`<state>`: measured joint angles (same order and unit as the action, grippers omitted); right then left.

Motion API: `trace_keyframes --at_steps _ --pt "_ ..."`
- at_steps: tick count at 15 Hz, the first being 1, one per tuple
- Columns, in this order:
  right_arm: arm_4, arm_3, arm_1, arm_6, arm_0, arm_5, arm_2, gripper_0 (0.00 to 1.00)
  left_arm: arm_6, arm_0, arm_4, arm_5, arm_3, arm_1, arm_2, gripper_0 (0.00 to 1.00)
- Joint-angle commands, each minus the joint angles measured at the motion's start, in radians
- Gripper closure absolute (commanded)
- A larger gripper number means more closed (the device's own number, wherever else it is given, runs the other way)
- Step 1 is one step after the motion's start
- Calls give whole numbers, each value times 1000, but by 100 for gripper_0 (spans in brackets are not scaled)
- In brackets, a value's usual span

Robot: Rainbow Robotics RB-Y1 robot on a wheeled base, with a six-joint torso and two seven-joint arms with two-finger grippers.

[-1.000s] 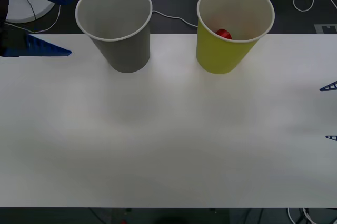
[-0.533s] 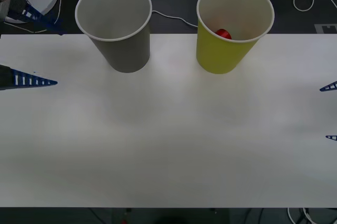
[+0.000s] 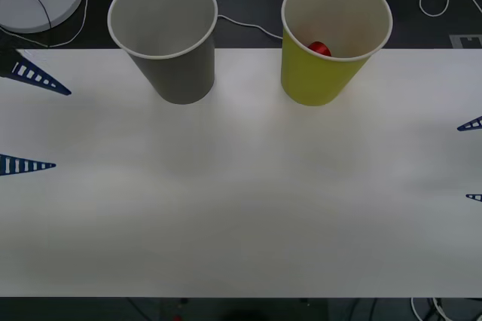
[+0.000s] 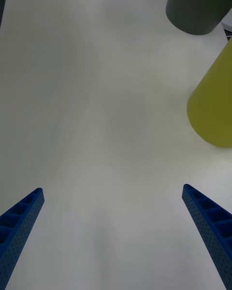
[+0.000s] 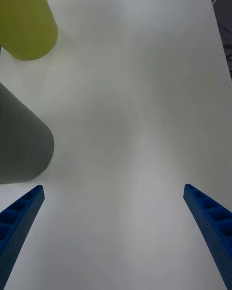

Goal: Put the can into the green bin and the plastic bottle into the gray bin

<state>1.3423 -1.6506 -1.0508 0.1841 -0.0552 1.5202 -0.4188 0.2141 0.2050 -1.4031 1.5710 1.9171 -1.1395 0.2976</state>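
Front view: can (image 3: 319, 49) sits inside the green bin (image 3: 301, 80), a red patch visible low against the bin's inner wall. Gray bin (image 3: 181, 80) stands just beside it on the robot's left, both upright at the far edge of the surface (image 3: 241, 200). Inside of the gray bin reads pale; can't tell from this angle what's at the bottom. Left gripper (image 3: 30, 119) is at the left edge with fingers spread and nothing between them; the gray bin lies forward and inward of it, nearer to this arm than to the other. Right gripper (image 3: 473, 160) is at the right edge, fingers likewise apart and empty, with the green bin forward and inward of it.

Right wrist view: right gripper (image 4: 116, 241) splayed wide over bare surface; the green bin's wall (image 4: 215, 106) is closer, the gray bin (image 4: 195, 7) beyond it.

Left wrist view: left gripper (image 5: 116, 241) spread, holding nothing; the gray bin's wall (image 5: 19, 145) is right next to one finger, the green bin (image 5: 24, 21) farther off.

My read: can step done. If any gray-bin move is left, the left arm has the short reach.
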Motion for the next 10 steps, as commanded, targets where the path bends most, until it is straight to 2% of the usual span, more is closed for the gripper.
trace_keyframes --at_steps 1,10 --pt "0 0 0 0 0 0 0 0 -21 -73 -5 0 37 0 35 0" --pt "0 0 0 0 0 0 0 0 -44 -99 -5 0 31 1 37 0"
